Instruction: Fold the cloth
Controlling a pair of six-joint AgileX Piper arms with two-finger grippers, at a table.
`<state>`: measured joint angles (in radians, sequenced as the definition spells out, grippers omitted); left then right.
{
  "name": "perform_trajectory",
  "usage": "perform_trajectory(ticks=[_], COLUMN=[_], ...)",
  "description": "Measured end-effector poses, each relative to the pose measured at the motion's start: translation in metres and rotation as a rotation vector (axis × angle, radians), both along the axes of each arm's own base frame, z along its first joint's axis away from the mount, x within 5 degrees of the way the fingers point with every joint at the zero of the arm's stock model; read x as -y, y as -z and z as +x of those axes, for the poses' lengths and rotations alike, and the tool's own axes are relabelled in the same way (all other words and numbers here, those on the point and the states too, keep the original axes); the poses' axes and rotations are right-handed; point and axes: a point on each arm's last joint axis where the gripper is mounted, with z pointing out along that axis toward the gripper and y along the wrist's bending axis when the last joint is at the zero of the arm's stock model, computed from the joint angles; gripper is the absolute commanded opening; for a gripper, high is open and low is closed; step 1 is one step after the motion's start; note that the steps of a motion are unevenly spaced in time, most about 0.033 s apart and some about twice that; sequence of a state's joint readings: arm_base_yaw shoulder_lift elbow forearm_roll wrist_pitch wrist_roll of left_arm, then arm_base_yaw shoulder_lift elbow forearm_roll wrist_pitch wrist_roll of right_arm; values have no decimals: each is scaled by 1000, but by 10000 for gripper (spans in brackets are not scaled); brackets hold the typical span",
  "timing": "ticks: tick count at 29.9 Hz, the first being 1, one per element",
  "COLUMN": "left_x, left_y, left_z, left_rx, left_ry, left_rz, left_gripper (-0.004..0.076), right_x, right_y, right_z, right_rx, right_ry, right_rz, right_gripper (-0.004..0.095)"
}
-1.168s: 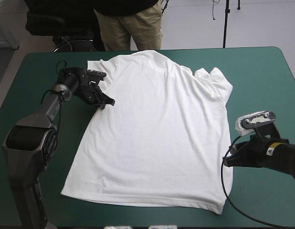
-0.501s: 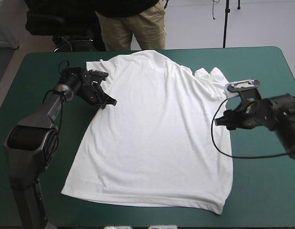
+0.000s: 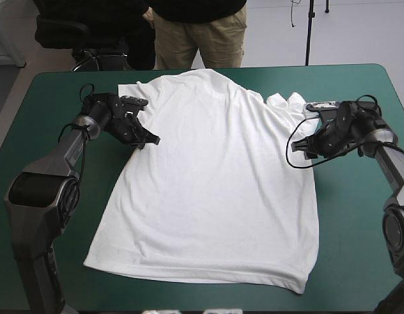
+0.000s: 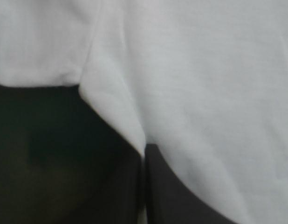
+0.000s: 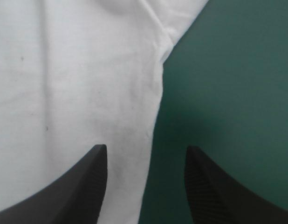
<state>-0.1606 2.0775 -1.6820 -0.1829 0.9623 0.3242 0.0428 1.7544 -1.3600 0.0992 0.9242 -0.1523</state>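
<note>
Barely begun, no fold yet. T-shirt (image 3: 215,183) flat on desk (image 3: 359,261). L tool (image 3: 148,140) pinching T-shirt's side edge; R tool (image 3: 300,149) spread over T-shirt's opposite side edge, not gripping. All folds left.

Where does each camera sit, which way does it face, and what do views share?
High view: above and behind, looking down on the table, the flat T-shirt, the left gripper, the right gripper.
Left wrist view: along its fingers, shut on the T-shirt's edge.
Right wrist view: along its open fingers, astride the T-shirt's opposite edge.
Shared: the T-shirt, in all three; both grippers, in the high view too.
</note>
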Motion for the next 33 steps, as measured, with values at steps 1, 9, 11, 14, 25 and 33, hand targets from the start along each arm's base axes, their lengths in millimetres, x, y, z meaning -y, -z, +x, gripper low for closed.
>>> perform_trajectory(ticks=[1,9,11,14,25,33], left_x=[0,0,0,0,-1,-4], left_y=[0,0,0,0,-26,-122], left_z=[0,0,0,0,-7,-31], left_rx=[0,2,3,10,81,313], left_ry=[0,-1,-1,-2,-6,-13], left_rz=[0,-1,-1,-2,-12,-56], left_gripper=[-17,-17,-17,-17,-17,-17], right_x=[-1,-4,-2,1,-5,-7], right_y=[8,42,43,43,13,-93], right_z=[3,18,19,20,29,-16], right_rx=[-22,-94,-96,-90,52,341], right_ry=[-8,-22,-28,-53,-70,-127], right_rz=[9,44,32,10,67,86], right_gripper=[460,205,38,-9,-13,-13])
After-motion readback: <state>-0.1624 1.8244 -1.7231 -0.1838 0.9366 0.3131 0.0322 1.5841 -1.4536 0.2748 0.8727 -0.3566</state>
